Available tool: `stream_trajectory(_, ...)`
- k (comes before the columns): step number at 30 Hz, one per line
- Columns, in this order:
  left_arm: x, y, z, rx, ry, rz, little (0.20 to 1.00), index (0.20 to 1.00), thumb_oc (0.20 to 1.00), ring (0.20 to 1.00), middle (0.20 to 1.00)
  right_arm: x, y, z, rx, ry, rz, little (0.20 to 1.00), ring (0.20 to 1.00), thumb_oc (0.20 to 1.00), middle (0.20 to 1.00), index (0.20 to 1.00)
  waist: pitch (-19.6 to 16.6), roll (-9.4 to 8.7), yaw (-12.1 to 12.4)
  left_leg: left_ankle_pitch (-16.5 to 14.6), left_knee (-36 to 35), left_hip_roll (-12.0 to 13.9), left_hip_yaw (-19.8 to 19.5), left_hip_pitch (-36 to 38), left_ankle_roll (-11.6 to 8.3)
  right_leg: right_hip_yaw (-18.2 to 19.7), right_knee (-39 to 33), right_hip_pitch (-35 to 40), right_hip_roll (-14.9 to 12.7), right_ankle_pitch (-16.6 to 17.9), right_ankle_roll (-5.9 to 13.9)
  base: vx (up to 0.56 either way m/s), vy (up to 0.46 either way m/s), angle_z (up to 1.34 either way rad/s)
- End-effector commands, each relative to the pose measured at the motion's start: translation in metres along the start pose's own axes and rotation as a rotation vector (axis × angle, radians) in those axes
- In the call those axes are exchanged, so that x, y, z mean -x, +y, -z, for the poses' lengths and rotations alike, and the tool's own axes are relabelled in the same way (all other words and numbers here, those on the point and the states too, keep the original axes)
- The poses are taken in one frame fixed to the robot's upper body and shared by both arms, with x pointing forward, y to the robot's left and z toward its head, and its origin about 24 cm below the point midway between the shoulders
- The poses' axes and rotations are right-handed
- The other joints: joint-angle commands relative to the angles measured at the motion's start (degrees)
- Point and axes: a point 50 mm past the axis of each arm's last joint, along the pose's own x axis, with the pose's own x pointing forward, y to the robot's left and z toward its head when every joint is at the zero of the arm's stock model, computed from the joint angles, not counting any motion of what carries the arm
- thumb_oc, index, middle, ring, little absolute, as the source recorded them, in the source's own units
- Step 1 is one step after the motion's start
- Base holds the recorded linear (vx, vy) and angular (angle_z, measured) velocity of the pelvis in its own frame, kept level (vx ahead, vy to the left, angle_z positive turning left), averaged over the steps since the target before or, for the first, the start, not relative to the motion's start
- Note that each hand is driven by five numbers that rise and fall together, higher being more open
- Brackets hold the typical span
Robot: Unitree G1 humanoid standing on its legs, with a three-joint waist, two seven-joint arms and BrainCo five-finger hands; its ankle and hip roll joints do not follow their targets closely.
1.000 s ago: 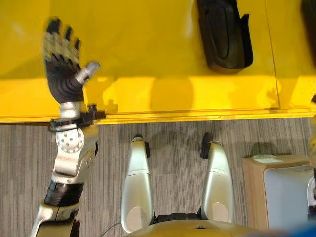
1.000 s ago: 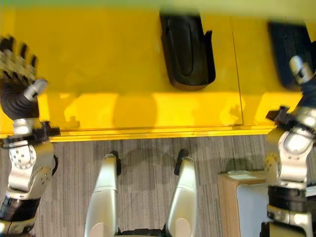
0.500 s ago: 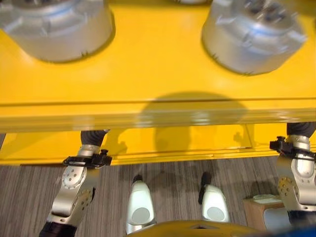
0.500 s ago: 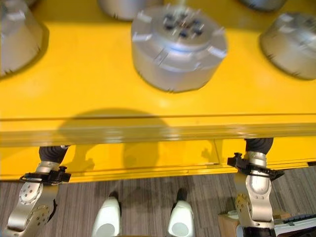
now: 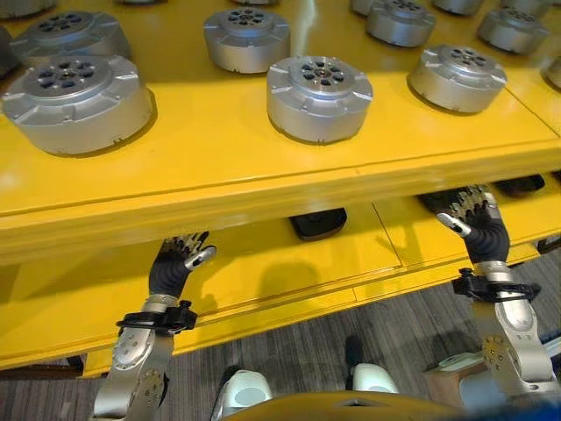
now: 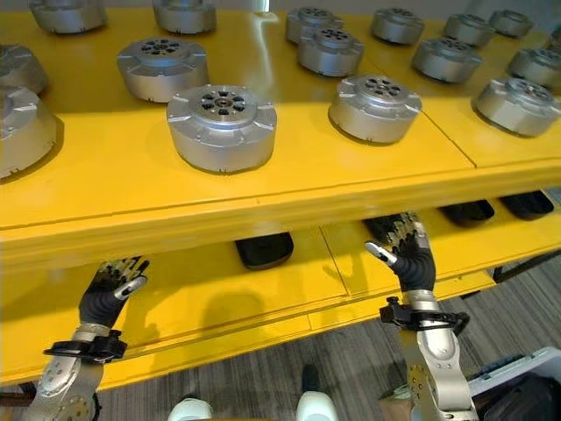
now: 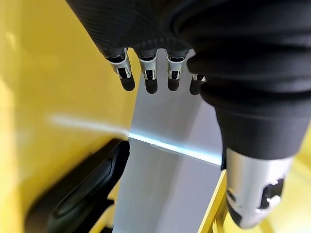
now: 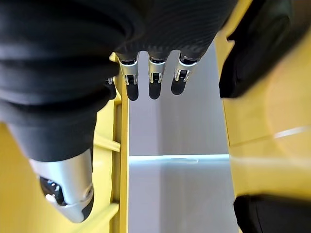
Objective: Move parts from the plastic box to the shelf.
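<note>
parts (image 5: 319, 85) sit on the shelf (image 5: 219, 149) above both empty hands' fingers (image 5: 188, 246).

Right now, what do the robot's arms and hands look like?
Both arms are shiny silver-grey metal with round joints and a black clamp ring at the wrist. The left robot hand and right robot hand each wear a dark ribbed cover like a glove. Their fingers are silver with dark tips, and each has a silver thumb.
</note>
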Motion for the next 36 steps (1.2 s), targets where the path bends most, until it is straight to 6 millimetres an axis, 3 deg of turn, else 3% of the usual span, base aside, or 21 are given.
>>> stream_trajectory(1,-0.002,-0.006,-0.012,-0.029,-0.064,0.052,1.0,1.0,1.0,1.0,1.0,-0.01,-0.01,-0.026,0.003,-0.122,0.035,1.0,1.0,1.0,1.0,1.0,-0.28,2.17,-0.6,10.9,-9.54,1.37,3.51,1.91,3.27,-1.61,4.85,2.86,-3.78,-3.49,3.91,0.02,0.099,0.15)
stream_trajectory(3,-0.001,-0.006,-0.011,-0.036,-0.056,0.051,1.0,1.0,1.0,1.0,1.0,-0.008,-0.011,-0.023,-0.005,-0.108,0.048,1.0,1.0,1.0,1.0,1.0,-0.58,2.19,-0.77,10.61,-9.55,1.17,4.2,2.33,3.31,-1.85,4.18,3.43,-4.34,-2.98,4.21,0.01,0.12,0.1)
stream_trajectory(5,0.0,-0.003,-0.011,-0.068,-0.049,0.035,1.0,1.0,1.0,1.0,1.0,-0.01,-0.006,-0.015,-0.023,-0.078,0.049,1.0,1.0,1.0,1.0,1.0,-1.33,1.69,-0.79,8.01,-7.95,-1.29,7.01,3.08,4.47,-1.16,2.23,3.79,-7.07,0.87,5.63,-0.03,0.239,-0.05)
stream_trajectory(7,0.0,-0.001,-0.013,-0.077,-0.055,0.026,1.0,1.0,1.0,1.0,1.0,-0.01,-0.005,-0.014,-0.029,-0.074,0.048,1.0,1.0,1.0,1.0,1.0,-1.17,1.47,-0.7,7.38,-7.0,-1.94,7.71,2.95,4.82,-0.62,2.3,3.45,-7.59,1.61,5.91,-0.04,0.144,-0.28)
stream_trajectory(10,-0.001,0.002,-0.02,-0.11,-0.085,0.013,1.0,1.0,1.0,1.0,1.0,-0.011,-0.002,-0.013,-0.06,-0.076,0.051,1.0,1.0,1.0,1.0,1.0,-0.37,0.52,-0.72,4.32,-2.0,-4.78,9.54,1.64,6.15,0.9,2.58,2.66,-9.85,4.61,7.0,-0.07,0.21,-0.11)
stream_trajectory(11,-0.005,0.004,-0.025,-0.142,-0.108,0.019,1.0,1.0,1.0,1.0,1.0,-0.009,-0.004,-0.014,-0.079,-0.083,0.069,1.0,1.0,1.0,1.0,1.0,0.48,0.03,-1.17,1.96,2.52,-6.5,10.53,-0.55,6.81,0.98,2.4,2.64,-11.74,5.51,7.15,-0.08,0.218,-0.14)
stream_trajectory(13,-0.005,0.004,-0.025,-0.143,-0.108,0.019,1.0,1.0,1.0,1.0,1.0,-0.009,-0.004,-0.014,-0.079,-0.083,0.069,1.0,1.0,1.0,1.0,1.0,0.42,0.02,-1.18,1.77,2.93,-6.58,10.51,-0.83,6.87,0.98,2.36,2.59,-11.8,5.55,7.21,-0.05,0.122,0.0)
stream_trajectory(16,-0.013,0.0,-0.033,-0.197,-0.14,0.047,1.0,1.0,1.0,1.0,1.0,-0.006,-0.006,-0.017,-0.097,-0.107,0.1,1.0,1.0,1.0,1.0,1.0,1.65,-0.7,-2.49,-0.99,6.85,-9.61,12.41,-3.73,8.96,2.92,1.5,0.37,-14.13,12.39,7.26,-0.1,0.267,0.07)
stream_trajectory(19,-0.02,-0.006,-0.041,-0.221,-0.185,0.068,1.0,1.0,1.0,1.0,1.0,-0.008,-0.003,-0.016,-0.123,-0.112,0.102,1.0,1.0,1.0,1.0,1.0,2.9,-0.52,-3.35,-1.29,6.41,-10.02,14.82,-4.2,9.97,1.97,0.52,-3.03,-14.98,17.53,6.77,-0.1,0.231,-0.14)
stream_trajectory(20,-0.023,-0.01,-0.046,-0.225,-0.222,0.073,1.0,1.0,1.0,1.0,1.0,-0.014,0.003,-0.016,-0.13,-0.117,0.073,1.0,1.0,1.0,1.0,1.0,4.79,0.86,-3.34,-0.81,4.97,-8.43,16.75,-2.86,10.26,-1.98,1.89,-5.16,-13.84,16.14,6.48,-0.11,0.219,-0.68)
stream_trajectory(21,-0.024,-0.009,-0.047,-0.225,-0.223,0.073,1.0,1.0,1.0,1.0,1.0,-0.014,0.003,-0.016,-0.131,-0.118,0.073,1.0,1.0,1.0,1.0,1.0,4.68,0.58,-3.43,-0.41,4.68,-8.74,16.78,-2.99,10.29,-1.85,1.88,-5.44,-14.15,16.28,6.5,-0.13,0.255,-1.22)
stream_trajectory(22,-0.025,-0.01,-0.047,-0.219,-0.227,0.071,1.0,1.0,1.0,1.0,1.0,-0.016,0.006,-0.017,-0.129,-0.122,0.057,1.0,1.0,1.0,1.0,1.0,5.42,1.23,-2.99,0.32,3.69,-8.04,18.06,-2.25,10.7,-5.16,3.79,-5.44,-13.91,13.9,6.46,-0.11,0.179,-1.28)
stream_trajectory(24,-0.023,-0.009,-0.047,-0.204,-0.224,0.061,1.0,1.0,1.0,1.0,1.0,-0.019,0.01,-0.019,-0.141,-0.13,0.034,1.0,1.0,1.0,1.0,1.0,5.81,2.31,-1.82,0.96,2.49,-6.65,20.89,-1.47,11.32,-11.39,7.43,-3.38,-14.75,9.37,5.35,-0.13,0.17,-1.19)
stream_trajectory(25,-0.022,-0.009,-0.048,-0.2,-0.226,0.062,1.0,1.0,1.0,1.0,1.0,-0.02,0.012,-0.02,-0.143,-0.131,0.022,1.0,1.0,1.0,1.0,1.0,5.52,2.22,-1.19,1.3,2.04,-5.65,23.02,-1.4,11.22,-14.06,8.59,-1.58,-15.92,8.74,5.27,-0.13,0.031,-1.31)
stream_trajectory(31,-0.018,-0.009,-0.05,-0.206,-0.227,0.056,1.0,1.0,1.0,1.0,1.0,-0.02,0.004,-0.028,-0.114,-0.162,0.048,1.0,1.0,1.0,1.0,1.0,7.29,-0.27,-0.19,-1.07,7.76,-2.86,26.28,-4.13,9.87,-16.49,8.91,-0.37,-16.71,8.09,6.8,-0.04,-0.116,-0.92)
stream_trajectory(34,-0.02,-0.008,-0.051,-0.199,-0.233,0.052,1.0,1.0,1.0,1.0,1.0,-0.021,0.003,-0.029,-0.105,-0.16,0.052,1.0,1.0,1.0,1.0,1.0,8.23,-1.0,-1.27,-0.22,6.74,-0.78,27.12,-3.26,8.84,-14.09,11.51,-3.3,-15.12,8.43,7.42,0.07,-0.21,-0.5)
stream_trajectory(35,-0.017,-0.007,-0.05,-0.182,-0.226,0.043,1.0,1.0,1.0,1.0,1.0,-0.019,-0.002,-0.032,-0.097,-0.174,0.061,1.0,1.0,1.0,1.0,1.0,8.31,-0.81,-1.63,-0.24,5.46,0.78,27.27,-1.88,7.97,-14.96,11.27,-2.92,-14.04,5.93,7.41,0.06,-0.173,-0.42)
stream_trajectory(36,-0.016,-0.007,-0.05,-0.18,-0.225,0.043,1.0,1.0,1.0,1.0,1.0,-0.019,-0.002,-0.032,-0.097,-0.174,0.06,1.0,1.0,1.0,1.0,1.0,8.56,-1.05,-1.62,0.92,5.05,0.7,27.88,-1.84,8.05,-15.26,11.03,-2.98,-14.19,6.43,6.79,0.1,-0.244,-0.74)
